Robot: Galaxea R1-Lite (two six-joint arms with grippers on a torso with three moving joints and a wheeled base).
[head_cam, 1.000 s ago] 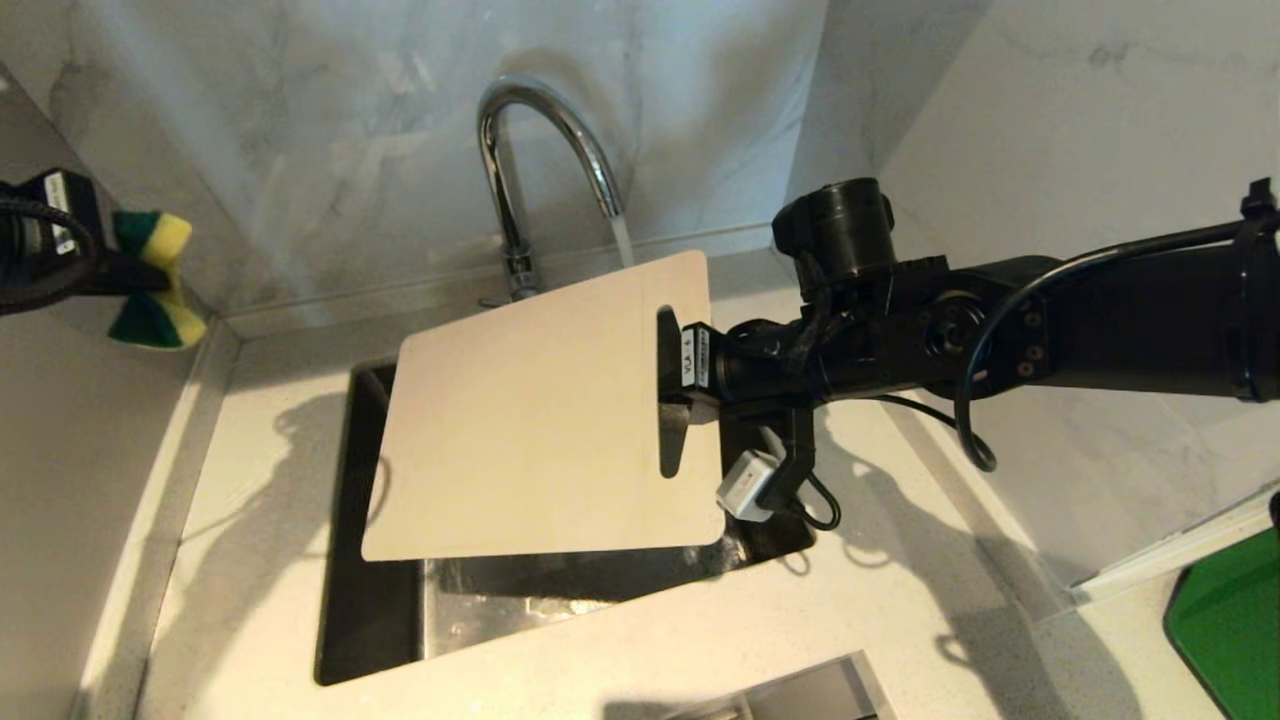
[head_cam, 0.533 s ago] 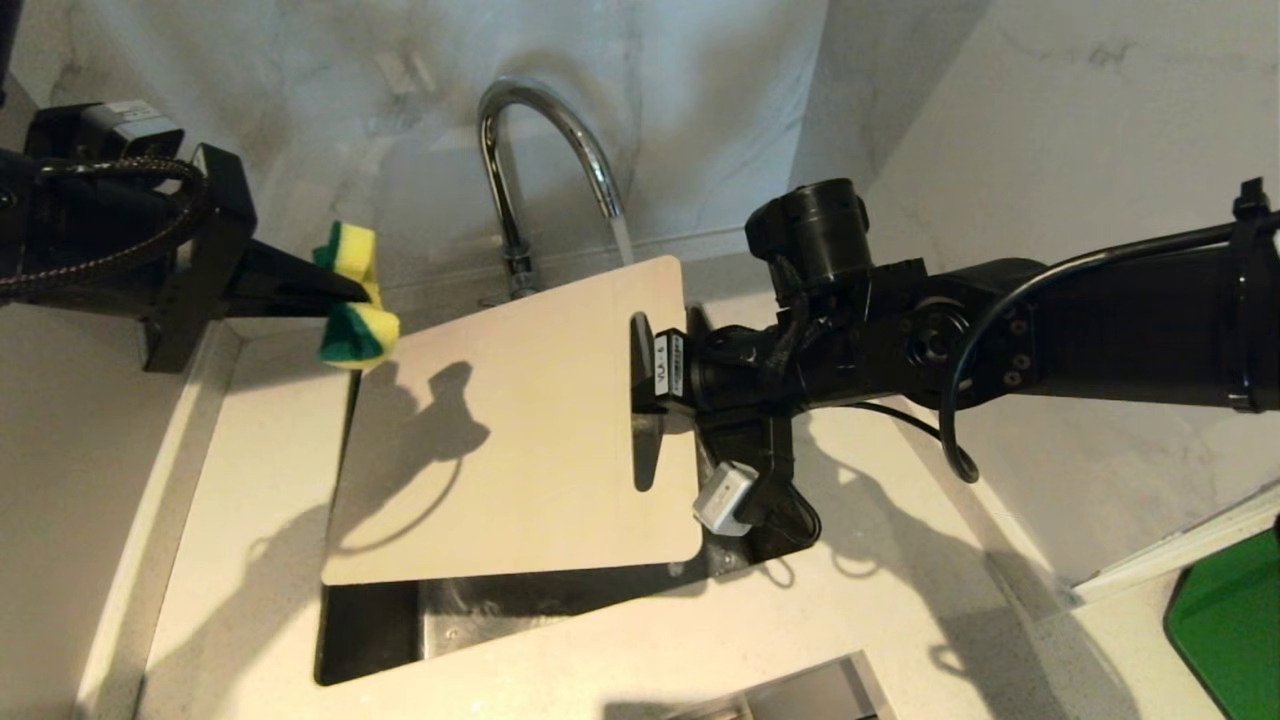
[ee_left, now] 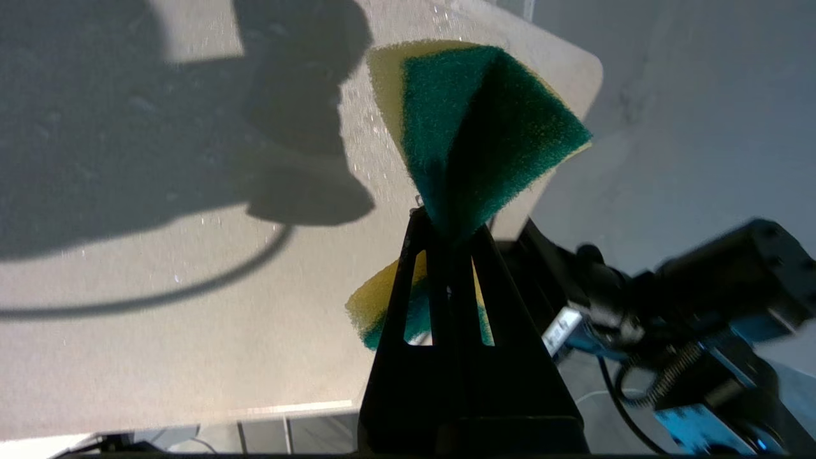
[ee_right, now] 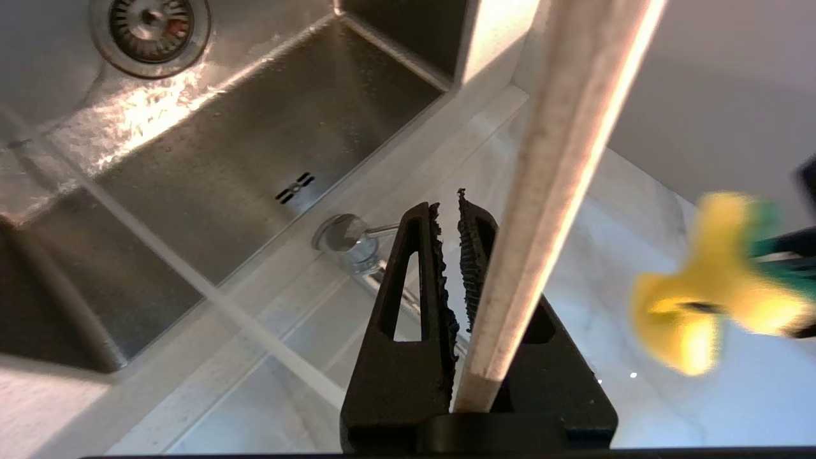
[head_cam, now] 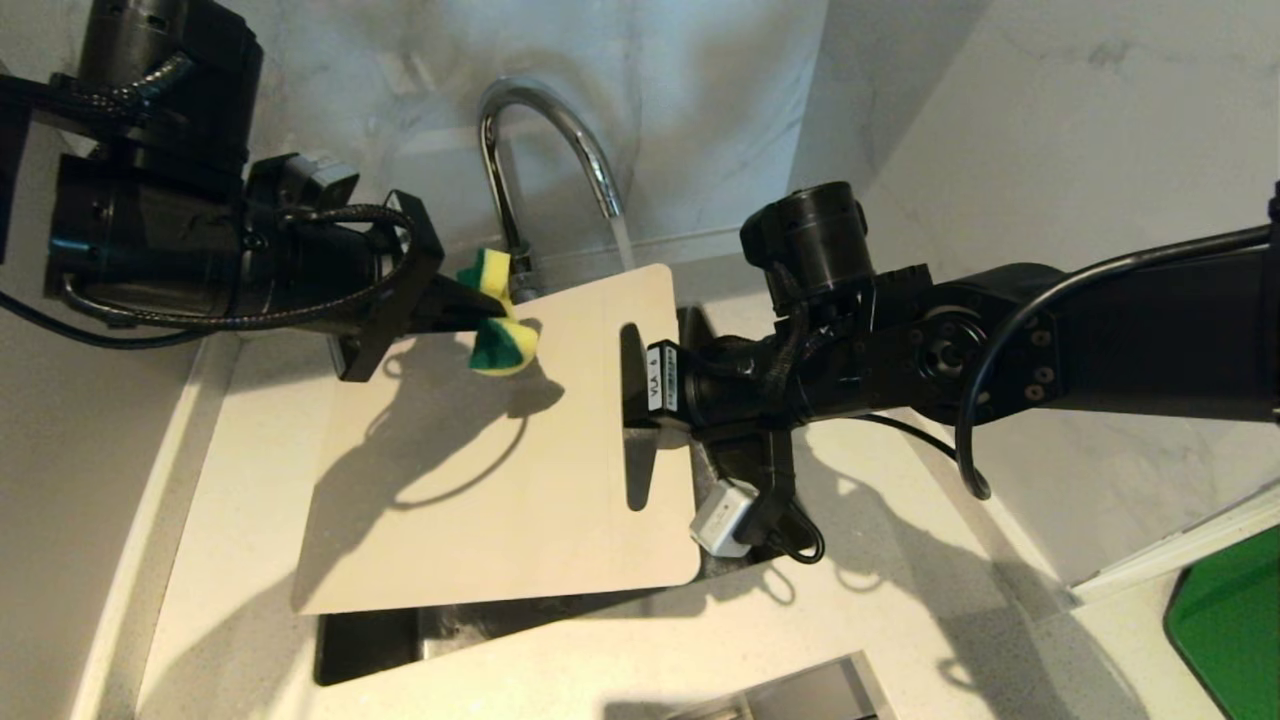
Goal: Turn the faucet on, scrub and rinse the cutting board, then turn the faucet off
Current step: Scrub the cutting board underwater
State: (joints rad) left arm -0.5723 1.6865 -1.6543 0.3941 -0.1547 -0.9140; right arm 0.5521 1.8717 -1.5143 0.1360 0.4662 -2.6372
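A: Where is the board being kept?

B: It is being held over the sink, tilted, by its handle-slot end. The right gripper is clamped on that end; in the right wrist view the board's edge is seen running between the jaws.

A: And the long axis?

B: It is running away from the right gripper toward the left arm, so most of the face is lying nearer the left gripper.

A: What is being carried there?

B: A sponge is pinched tight in the left gripper's closed jaws, folded, green side and yellow side both showing. It is being held at the board's far edge, just beside the faucet. Contact cannot be judged for certain.

A: Is water running?

B: A stream is being poured from the spout past the board's far corner.

A: Anything in the way?

B: The faucet's stem is standing just behind the sponge; a scrubbing stroke is probably best drawn away from it. A green item is lying on the bench, well apart.
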